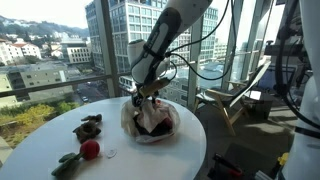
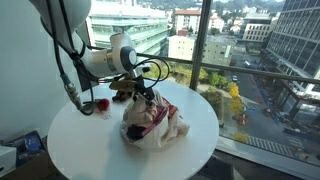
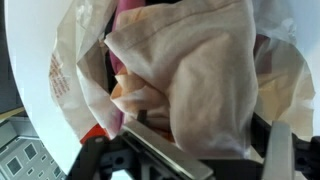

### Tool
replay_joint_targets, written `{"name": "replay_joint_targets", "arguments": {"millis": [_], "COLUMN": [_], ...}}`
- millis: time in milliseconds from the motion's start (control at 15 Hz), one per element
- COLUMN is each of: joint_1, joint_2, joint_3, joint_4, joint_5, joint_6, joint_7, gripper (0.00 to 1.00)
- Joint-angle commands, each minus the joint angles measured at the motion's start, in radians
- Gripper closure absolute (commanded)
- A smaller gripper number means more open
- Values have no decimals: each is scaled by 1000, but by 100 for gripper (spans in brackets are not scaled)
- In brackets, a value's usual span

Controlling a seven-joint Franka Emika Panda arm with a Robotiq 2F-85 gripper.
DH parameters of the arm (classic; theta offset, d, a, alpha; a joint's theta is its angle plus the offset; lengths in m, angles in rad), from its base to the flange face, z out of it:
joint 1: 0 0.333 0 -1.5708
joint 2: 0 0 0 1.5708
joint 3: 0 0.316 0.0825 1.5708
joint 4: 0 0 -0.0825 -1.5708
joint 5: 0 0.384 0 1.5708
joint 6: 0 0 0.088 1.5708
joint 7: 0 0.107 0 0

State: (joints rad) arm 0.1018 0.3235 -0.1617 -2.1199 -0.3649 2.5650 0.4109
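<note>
A crumpled white plastic bag (image 1: 152,122) with dark red and pink contents sits in the middle of the round white table (image 1: 150,162). It shows in both exterior views (image 2: 152,124). My gripper (image 1: 143,98) hangs at the bag's top edge, on the side nearer the toys (image 2: 140,93). In the wrist view the bag (image 3: 190,70) fills the frame. The gripper's fingers (image 3: 205,150) stand wide apart with a bulging fold of beige cloth between them. The gripper looks open around that fold.
A red toy radish with green leaves (image 1: 90,149) lies on the table beside the bag (image 2: 101,104). A dark toy (image 1: 88,126) lies near it. Large windows ring the table, and cables and stands are at the sides.
</note>
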Motion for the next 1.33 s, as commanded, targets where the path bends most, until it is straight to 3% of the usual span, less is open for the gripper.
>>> {"name": "replay_joint_targets", "arguments": {"millis": [0, 400, 600, 1133, 1200, 1267], "joint_1": [7, -34, -64, -179, -186, -187], "joint_2": [64, 174, 230, 293, 295, 291], "joint_3": [-4, 7, 19, 107, 110, 108], "joint_4": [57, 102, 139, 225, 236, 237], "joint_5": [-25, 60, 139, 408, 425, 434], "joint_6": [-7, 25, 41, -46, -70, -77], "joint_7": [0, -35, -69, -241, -251, -253], "gripper": [34, 82, 89, 86, 82, 59]}}
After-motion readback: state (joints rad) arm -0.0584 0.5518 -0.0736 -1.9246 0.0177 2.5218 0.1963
